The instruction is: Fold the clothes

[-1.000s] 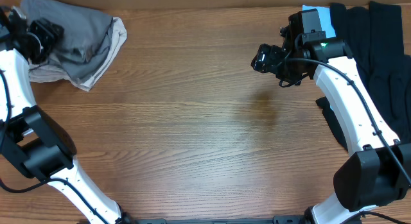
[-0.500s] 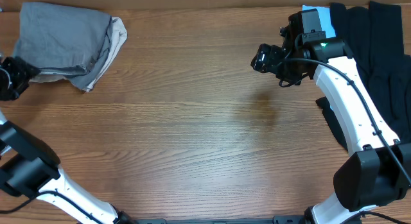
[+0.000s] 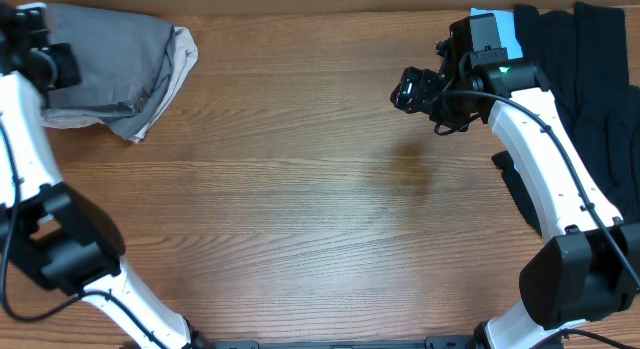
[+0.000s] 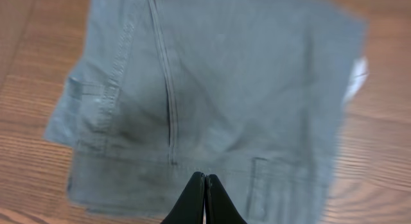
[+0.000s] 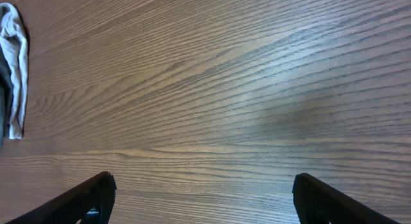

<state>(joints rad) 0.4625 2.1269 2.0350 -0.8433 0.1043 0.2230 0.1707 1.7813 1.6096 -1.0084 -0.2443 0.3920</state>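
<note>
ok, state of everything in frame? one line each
shorts: folded into a compact bundle, lying at the far left corner of the table, pale lining showing at its right edge.
left claw: shut, nothing gripped, over the shorts.
right claw: open, empty, over the table.
black garments: lying at the right edge, fold state unclear.

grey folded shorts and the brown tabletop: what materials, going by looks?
Folded grey shorts: likely woven cotton, matte; visible stitched seams, soft creases, a paler lining at the edge.
Brown tabletop: wood or wood-look laminate, smooth low sheen; continuous grain lines, cannot tell which.
</note>
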